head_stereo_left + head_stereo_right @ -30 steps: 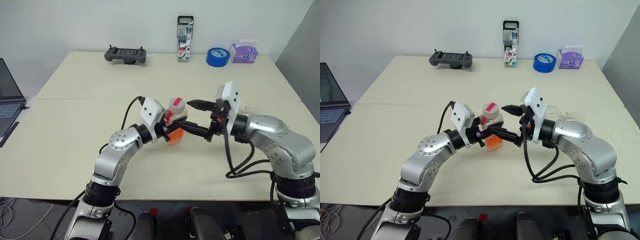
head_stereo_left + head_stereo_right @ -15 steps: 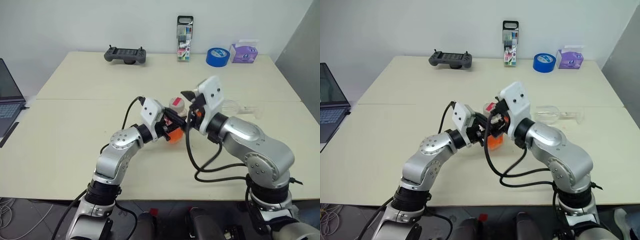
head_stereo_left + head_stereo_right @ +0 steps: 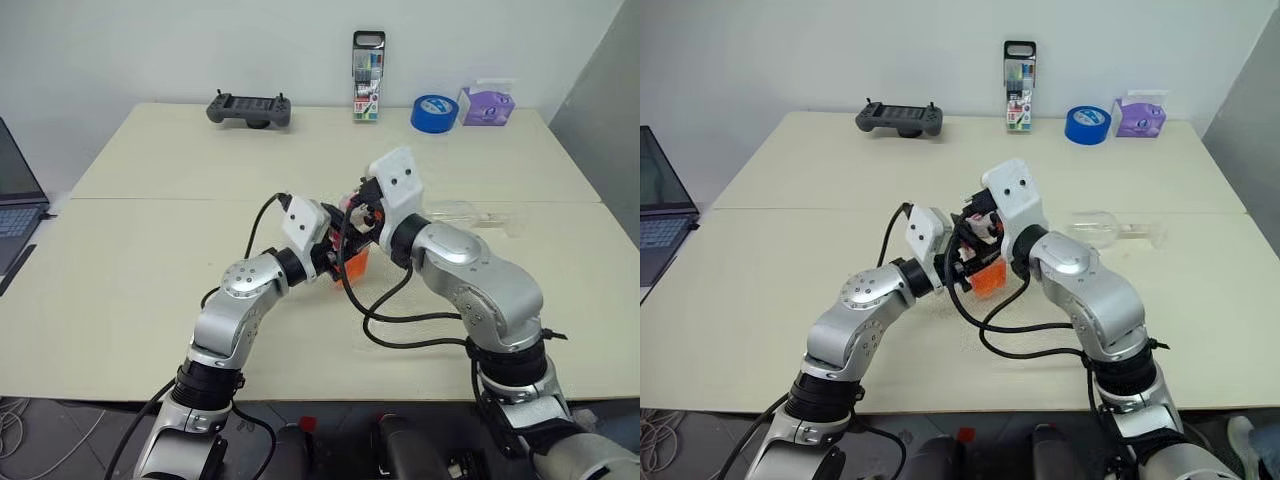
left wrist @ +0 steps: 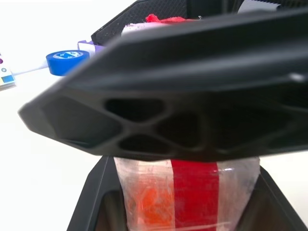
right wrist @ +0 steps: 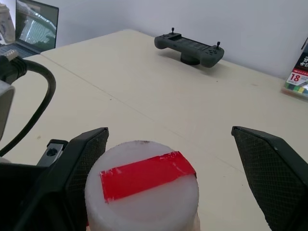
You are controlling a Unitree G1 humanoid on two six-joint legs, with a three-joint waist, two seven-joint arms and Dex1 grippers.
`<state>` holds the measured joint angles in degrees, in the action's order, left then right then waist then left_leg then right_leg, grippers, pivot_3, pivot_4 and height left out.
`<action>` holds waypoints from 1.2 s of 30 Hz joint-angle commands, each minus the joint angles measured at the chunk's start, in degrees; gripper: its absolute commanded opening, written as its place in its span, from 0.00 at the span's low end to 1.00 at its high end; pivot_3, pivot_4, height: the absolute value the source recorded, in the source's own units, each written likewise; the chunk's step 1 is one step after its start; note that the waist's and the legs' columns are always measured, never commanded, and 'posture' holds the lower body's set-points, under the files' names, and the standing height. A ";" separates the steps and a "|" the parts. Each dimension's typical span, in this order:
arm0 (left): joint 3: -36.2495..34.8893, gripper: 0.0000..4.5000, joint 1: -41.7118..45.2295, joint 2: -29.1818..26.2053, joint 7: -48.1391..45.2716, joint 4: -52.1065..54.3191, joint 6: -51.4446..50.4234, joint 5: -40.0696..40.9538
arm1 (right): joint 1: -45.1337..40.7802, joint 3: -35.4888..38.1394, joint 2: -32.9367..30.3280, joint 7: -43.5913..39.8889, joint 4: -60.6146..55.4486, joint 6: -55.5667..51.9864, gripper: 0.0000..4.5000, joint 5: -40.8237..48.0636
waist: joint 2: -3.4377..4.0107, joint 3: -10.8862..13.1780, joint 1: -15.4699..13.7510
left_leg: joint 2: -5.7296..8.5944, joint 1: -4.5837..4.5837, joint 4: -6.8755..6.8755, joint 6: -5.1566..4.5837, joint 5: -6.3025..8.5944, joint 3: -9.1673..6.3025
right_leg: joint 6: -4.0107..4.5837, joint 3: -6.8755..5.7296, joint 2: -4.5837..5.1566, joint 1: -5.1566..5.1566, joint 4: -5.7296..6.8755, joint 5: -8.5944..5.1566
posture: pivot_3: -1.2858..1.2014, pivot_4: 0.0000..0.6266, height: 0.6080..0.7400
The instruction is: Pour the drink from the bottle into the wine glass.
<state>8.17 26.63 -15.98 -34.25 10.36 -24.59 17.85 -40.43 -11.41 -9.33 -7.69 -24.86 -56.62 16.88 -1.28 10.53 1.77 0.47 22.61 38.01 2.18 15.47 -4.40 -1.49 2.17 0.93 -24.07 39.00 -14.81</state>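
The right gripper has swung in from the bottle's three o'clock side to its cap, and its open fingers now stand on either side of the cap, one finger close against it. With the arm moved off, the wine glass lying on the table at three o'clock shows in full.

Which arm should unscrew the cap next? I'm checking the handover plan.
Right, probably: the right pincer stands open around the cap, while the left pincer is shut on the bottle.
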 commanded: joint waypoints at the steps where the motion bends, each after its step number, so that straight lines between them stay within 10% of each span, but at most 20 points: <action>1: -0.63 0.39 0.19 0.46 0.32 2.49 0.76 0.40 | -1.81 3.57 0.06 1.02 -1.98 -0.23 0.97 -0.74 | 0.00 0.00 0.00 | 0.00 0.00 0.00 0.00 0.00 -0.01 | 0.00 0.00 0.00 0.00 0.00 0.00 | 0.52 0.24 1.00; 23: -0.85 0.39 1.27 -0.09 -0.59 1.17 0.91 0.43 | 4.92 13.08 -8.72 -0.82 -9.64 -7.51 0.97 3.68 | 0.00 0.00 0.04 | 0.02 0.01 0.00 -0.01 0.00 0.02 | 0.00 -0.01 -0.04 0.01 -0.01 0.00 | 0.52 0.24 1.00; 36: -0.72 0.39 1.48 -0.07 -0.93 0.10 1.48 0.34 | 8.82 10.06 0.12 4.23 -23.11 -15.46 0.97 8.09 | 0.00 0.00 0.07 | -0.02 0.00 -0.01 -0.01 0.00 -0.05 | -0.01 -0.01 -0.06 0.01 0.01 -0.01 | 0.52 0.24 1.00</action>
<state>8.23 27.51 -16.38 -35.37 8.89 -24.61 17.84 -31.20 -1.45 -10.29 -5.26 -45.16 -71.86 25.67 -1.28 10.53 1.84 0.45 22.61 38.00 2.17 15.47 -4.44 -1.50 2.17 0.87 -24.07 39.01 -14.82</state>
